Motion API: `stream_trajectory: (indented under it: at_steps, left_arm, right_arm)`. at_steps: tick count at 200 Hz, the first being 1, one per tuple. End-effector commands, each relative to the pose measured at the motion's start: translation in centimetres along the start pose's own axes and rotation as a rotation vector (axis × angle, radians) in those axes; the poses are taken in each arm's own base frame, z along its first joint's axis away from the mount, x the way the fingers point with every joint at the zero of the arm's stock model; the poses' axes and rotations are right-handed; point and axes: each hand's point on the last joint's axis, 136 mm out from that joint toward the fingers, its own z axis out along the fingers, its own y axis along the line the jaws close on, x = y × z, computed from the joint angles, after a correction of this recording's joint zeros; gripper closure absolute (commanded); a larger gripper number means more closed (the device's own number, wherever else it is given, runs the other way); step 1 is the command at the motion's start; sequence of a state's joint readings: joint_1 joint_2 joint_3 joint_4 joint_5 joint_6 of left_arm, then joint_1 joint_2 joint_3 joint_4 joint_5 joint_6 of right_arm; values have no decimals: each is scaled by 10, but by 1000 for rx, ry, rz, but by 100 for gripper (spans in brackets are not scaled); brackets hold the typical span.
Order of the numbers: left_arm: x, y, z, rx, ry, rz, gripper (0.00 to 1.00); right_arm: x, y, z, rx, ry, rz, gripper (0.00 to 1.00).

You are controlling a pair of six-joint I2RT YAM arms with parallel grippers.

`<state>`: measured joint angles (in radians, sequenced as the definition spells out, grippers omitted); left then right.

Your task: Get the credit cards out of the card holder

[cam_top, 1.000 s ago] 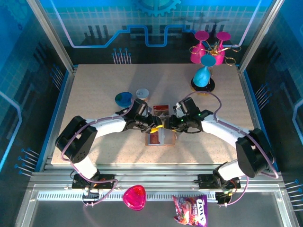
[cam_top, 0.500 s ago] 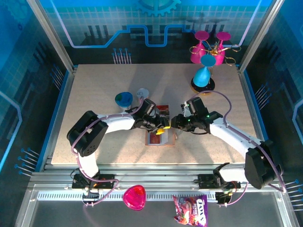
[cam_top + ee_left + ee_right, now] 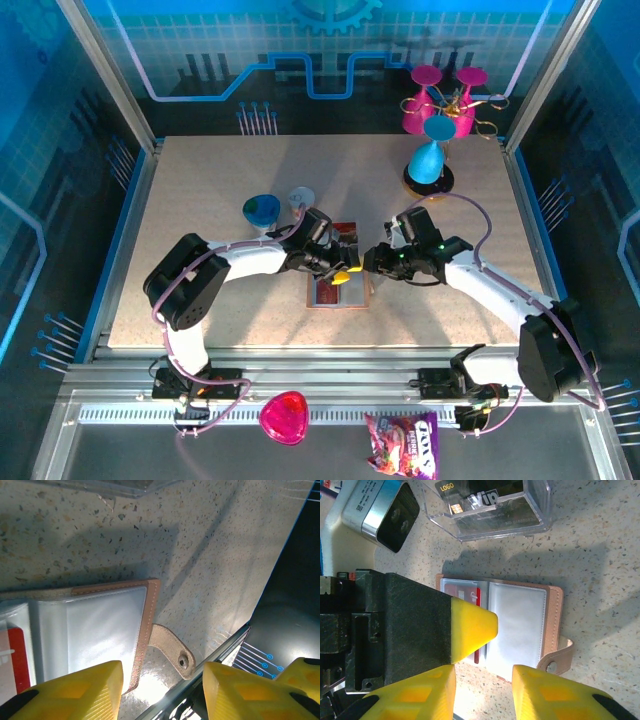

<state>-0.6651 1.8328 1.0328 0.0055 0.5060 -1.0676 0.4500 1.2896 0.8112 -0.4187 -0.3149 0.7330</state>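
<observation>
Tan card holder beneath both jaws

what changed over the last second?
The left hand slid right, over the open tan leather card holder. The right hand eased slightly right. Nothing grasped or released. Card holder and clear plastic box of cards stayed put.

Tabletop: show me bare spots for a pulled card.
Free: the far-left table corner beside the blue-green disc; the near strip before the card holder; the right side in front of the blue goblet. Crowded: the centre, where left gripper and right gripper meet over the card holder beside the clear box.
</observation>
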Motion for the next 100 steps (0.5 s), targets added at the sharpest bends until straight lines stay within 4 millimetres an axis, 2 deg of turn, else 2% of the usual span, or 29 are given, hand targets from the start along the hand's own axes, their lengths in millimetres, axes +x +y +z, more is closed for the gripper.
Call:
stream_trajectory:
  at_steps: [1,24,100]
  left_arm:
    - [5,-1,2,-1,20,14,54]
    - [5,0,-3,-2,6,19,54]
    - [0,22,-28,-5,-58,-18,54]
  right_arm:
    - [5,-5,3,-3,25,17,65]
    - [6,-3,7,-17,38,25,65]
    - [10,14,30,-31,93,3,66]
